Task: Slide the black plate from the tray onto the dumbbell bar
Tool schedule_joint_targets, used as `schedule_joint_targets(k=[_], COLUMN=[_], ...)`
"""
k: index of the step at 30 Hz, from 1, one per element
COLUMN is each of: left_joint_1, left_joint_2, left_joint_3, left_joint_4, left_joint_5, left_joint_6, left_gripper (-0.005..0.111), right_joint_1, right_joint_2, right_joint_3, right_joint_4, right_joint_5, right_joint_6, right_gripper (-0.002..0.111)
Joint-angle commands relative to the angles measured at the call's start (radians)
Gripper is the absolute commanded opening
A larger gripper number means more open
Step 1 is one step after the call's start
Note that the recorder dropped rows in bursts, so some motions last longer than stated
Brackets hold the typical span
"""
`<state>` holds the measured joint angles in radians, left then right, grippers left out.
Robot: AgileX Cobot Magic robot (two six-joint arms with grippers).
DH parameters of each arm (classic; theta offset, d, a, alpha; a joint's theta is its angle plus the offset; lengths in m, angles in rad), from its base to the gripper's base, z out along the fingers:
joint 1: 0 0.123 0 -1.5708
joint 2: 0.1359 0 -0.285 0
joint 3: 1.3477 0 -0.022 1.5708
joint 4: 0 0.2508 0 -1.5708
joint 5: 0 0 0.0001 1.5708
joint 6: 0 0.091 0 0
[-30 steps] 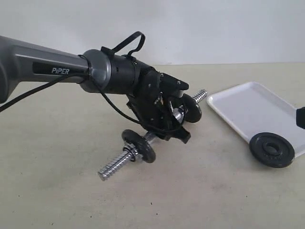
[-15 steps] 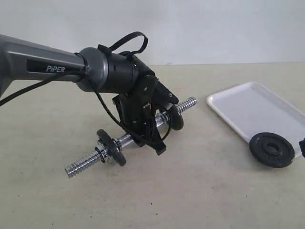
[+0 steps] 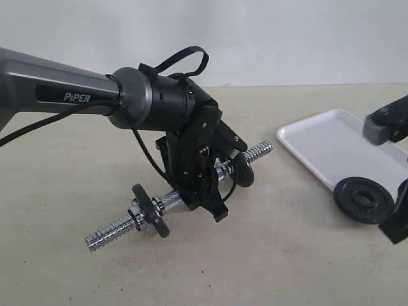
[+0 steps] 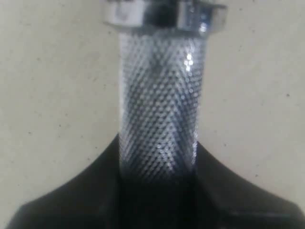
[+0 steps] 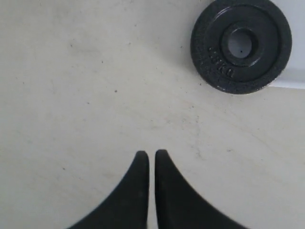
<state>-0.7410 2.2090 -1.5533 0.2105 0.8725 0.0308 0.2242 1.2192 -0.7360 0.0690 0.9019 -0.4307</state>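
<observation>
The black plate [image 3: 363, 199] lies flat on the near corner of the white tray [image 3: 331, 146], overhanging its rim. My left gripper [image 3: 210, 194] is shut on the middle of the dumbbell bar [image 3: 115, 228] and holds it slanted just above the table. One small black disc [image 3: 151, 210] sits toward the bar's near end, another [image 3: 242, 169] toward the far end. The left wrist view shows the knurled bar [image 4: 159, 95] between the left gripper's [image 4: 158, 152] fingers. My right gripper [image 5: 151, 153] is shut and empty over the table, short of the plate [image 5: 241, 45]; it shows at the edge [image 3: 395, 226].
A silver collar nut [image 4: 164, 12] sits on the bar beyond the grip. The tray's white rim [image 5: 291, 82] peeks out beside the plate. The left arm's grey forearm [image 3: 57, 86] reaches in from the left, with a black cable looped over the wrist.
The left arm has carried the bar leftward and flattened its slant. The right arm has come in at the right edge, beside the plate. The plate has not moved.
</observation>
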Motion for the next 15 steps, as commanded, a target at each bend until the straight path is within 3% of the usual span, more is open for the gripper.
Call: schedule_joint_targets(k=[1,5,8,15], left_joint_1=[-0.004,-0.004,-0.004,-0.004], left_joint_2=[-0.038,-0.038,-0.038,-0.038], left_joint_3=[-0.006,-0.006,-0.006,-0.006], left_joint_4=[0.037,0.06,0.06,0.067], left_joint_5=[0.013,0.008,-0.017,-0.04], left_joint_6=[0.013,0.015,0.015,0.016], left_gripper=[0.004,0.004,0.004,0.004], right_joint_1=[0.252,0.502,0.692,0.991], right_joint_2=[0.038,0.04,0.04,0.04], right_joint_3=[-0.008,-0.008,-0.008,0.132], right_joint_4=[-0.461,-0.875,-0.994,-1.27], right_joint_5=[0.012,0.134,0.195,0.319], right_joint_6=[0.295,0.628,0.779,1.224], right_gripper=[0.0,0.0,0.0,0.0])
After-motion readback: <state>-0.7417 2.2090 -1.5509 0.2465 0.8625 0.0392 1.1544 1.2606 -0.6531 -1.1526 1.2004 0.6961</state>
